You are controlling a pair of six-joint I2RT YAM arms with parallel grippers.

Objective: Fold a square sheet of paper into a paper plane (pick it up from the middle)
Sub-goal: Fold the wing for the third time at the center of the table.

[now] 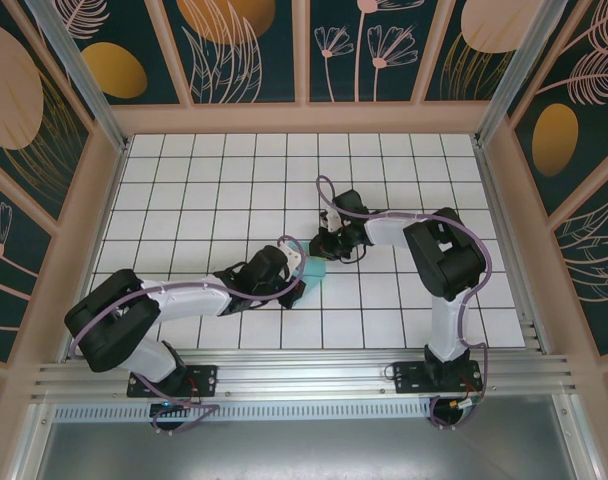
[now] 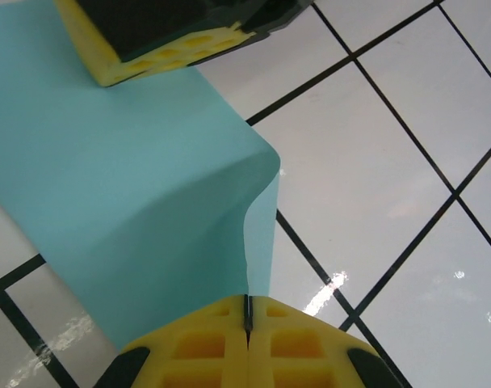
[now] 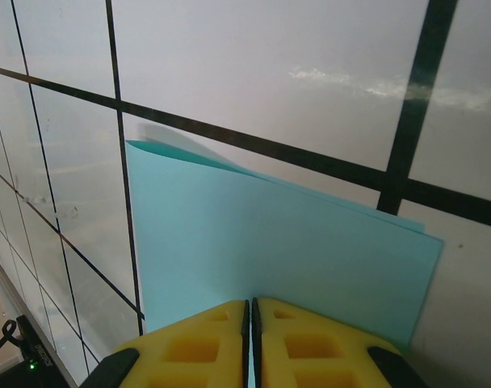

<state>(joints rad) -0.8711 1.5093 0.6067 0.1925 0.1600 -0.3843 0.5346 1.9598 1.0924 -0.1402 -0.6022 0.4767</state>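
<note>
Paper sheet (image 1: 313, 272), seen from the top camera, is a small turquoise patch near the middle of the white tiled table (image 1: 184, 200), between the tips of the two arms. The left gripper (image 1: 302, 278) reaches it from the left and the right gripper (image 1: 318, 258) from the right, so the two heads crowd together and cover much of the paper. Pale wooden rails with dark flower-patterned panels (image 1: 244, 50) wall the table in, and a metal rail (image 1: 304, 372) runs along the near edge by the arm bases.

From the left wrist, the left gripper (image 2: 247, 317) has its yellow pads pressed together on a raised edge of the paper sheet (image 2: 132, 186), which runs straight into the seam between them. The paper bulges in a soft curve above the black-lined tiles (image 2: 391, 202). At the upper edge a yellow pad (image 2: 165, 48) of the right gripper sits on the paper's far part.

From the right wrist, the right gripper (image 3: 250, 314) is clenched on the paper sheet (image 3: 270, 242), pads closed together. Two layers show at the far edge, slightly parted. Tiles (image 3: 270, 73) lie beyond.
</note>
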